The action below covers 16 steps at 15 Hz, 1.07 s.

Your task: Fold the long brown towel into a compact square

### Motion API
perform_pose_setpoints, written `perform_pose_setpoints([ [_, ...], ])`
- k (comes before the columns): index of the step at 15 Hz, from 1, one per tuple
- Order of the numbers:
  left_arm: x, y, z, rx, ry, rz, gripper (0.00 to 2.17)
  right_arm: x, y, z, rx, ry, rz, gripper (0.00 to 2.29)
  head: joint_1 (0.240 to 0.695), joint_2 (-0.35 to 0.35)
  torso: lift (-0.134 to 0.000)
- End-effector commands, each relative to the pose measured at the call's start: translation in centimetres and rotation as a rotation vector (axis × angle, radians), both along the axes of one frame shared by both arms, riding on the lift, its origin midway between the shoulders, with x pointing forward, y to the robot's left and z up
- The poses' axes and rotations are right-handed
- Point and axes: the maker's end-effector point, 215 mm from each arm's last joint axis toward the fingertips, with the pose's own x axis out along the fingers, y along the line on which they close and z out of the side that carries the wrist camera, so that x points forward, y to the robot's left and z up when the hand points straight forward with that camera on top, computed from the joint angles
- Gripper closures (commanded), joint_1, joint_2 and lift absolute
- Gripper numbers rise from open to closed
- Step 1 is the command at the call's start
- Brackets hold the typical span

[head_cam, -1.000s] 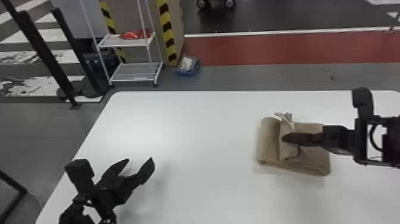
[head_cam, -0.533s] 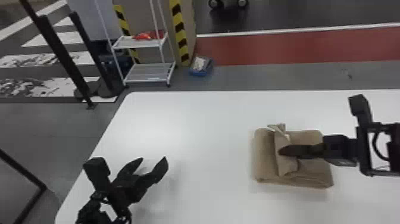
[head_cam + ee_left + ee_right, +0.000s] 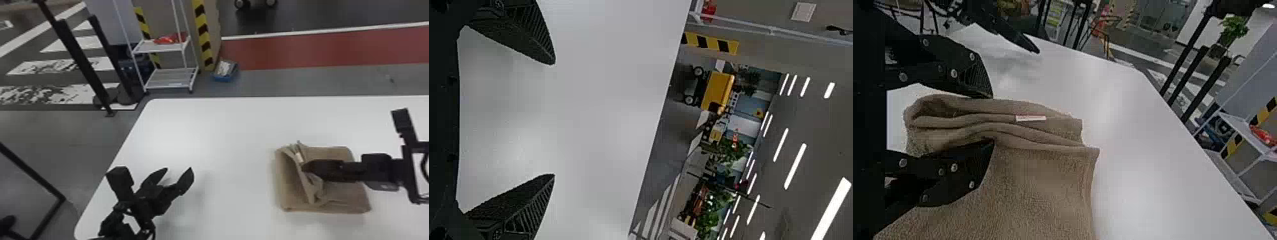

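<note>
Shifted slightly left: one upper fold (image 3: 310, 189) of the one brown cloth towel (image 3: 346, 196), loose between the black right gripper's (image 3: 303, 166) two fingers, on one white table (image 3: 223, 127); the black left gripper (image 3: 179, 168) gapes, empty.

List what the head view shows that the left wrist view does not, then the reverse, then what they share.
Head view: the folded brown towel, the right tool opening around a fold of it, and a blue box on the floor.
Left wrist view: green plants and bright ceiling lights.
Both: the left tool, its fingers open, and the white table.
</note>
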Motion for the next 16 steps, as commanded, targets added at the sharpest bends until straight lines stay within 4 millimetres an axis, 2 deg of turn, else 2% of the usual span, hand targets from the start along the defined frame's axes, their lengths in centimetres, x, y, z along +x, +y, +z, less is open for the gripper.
perform_pose_setpoints([
  [1,0.0,-0.1,0.0,0.003,0.000,-0.001,0.08,0.0,-0.2,2.4,0.123,-0.016,-0.015,0.05,0.695,0.242,-0.120],
  [3,0.0,0.0,0.1,0.003,0.000,-0.001,0.08,0.2,-1.0,4.3,0.204,-0.038,-0.035,0.05,0.695,0.243,-0.120],
  [5,0.0,0.1,0.2,0.004,-0.001,0.000,0.08,0.4,-2.8,4.2,0.180,-0.048,-0.059,0.12,0.695,0.237,-0.120],
  [6,0.0,0.1,0.3,0.006,-0.003,0.000,0.08,-0.2,-3.6,3.7,0.176,-0.038,-0.053,0.29,0.695,0.231,-0.120],
  [7,-0.1,0.1,0.1,0.006,0.000,0.000,0.08,-1.0,-3.9,3.8,0.185,-0.039,-0.035,0.70,0.695,0.224,-0.120],
  [8,0.0,0.0,0.2,0.005,-0.001,-0.002,0.08,-2.4,-4.8,3.2,0.153,-0.048,-0.029,1.56,0.695,0.212,-0.120],
  [9,0.0,-0.1,0.2,0.004,-0.001,-0.003,0.08,-3.3,-5.3,2.4,0.111,-0.055,-0.033,2.00,0.695,0.208,-0.120],
  [11,0.0,-0.2,0.2,0.003,-0.001,-0.004,0.08,-5.5,-6.3,2.3,0.096,-0.060,0.002,2.09,0.695,0.194,-0.120],
  [13,0.0,-0.2,0.1,0.005,0.000,-0.003,0.08,-7.7,-7.0,1.1,0.013,-0.059,0.047,2.13,0.695,0.186,-0.120],
  [16,0.0,-0.4,0.1,0.002,0.001,-0.007,0.08,-8.2,-6.6,-1.6,-0.108,-0.031,0.087,2.13,0.695,0.180,-0.120],
])
